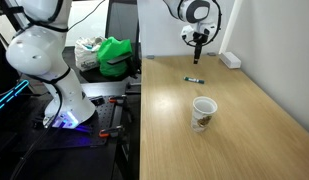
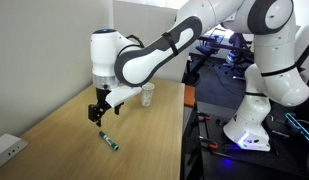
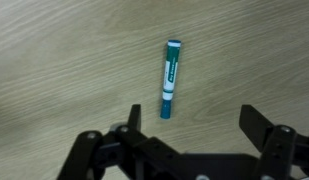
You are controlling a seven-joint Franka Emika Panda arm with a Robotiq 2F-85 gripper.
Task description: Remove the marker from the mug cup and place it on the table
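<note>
light: bright, even | shadows: soft | wrist view: fingers [image 3: 264, 135] blurred, dark

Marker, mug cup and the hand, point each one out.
marker [image 3: 170, 78]: wrist view, middle of its barrel.
mug cup [image 1: 202, 118]: an exterior view, its side wall.
hand [image 2: 96, 119]: an exterior view, between its fingertips.

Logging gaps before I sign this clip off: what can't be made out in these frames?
- Marker label text: blurred in the wrist view, too small in both exterior views.
- Mug cup print: too small in both exterior views; the cup lies outside the wrist view.
- Fingers: lower parts cut off by the wrist view's bottom edge.
</note>
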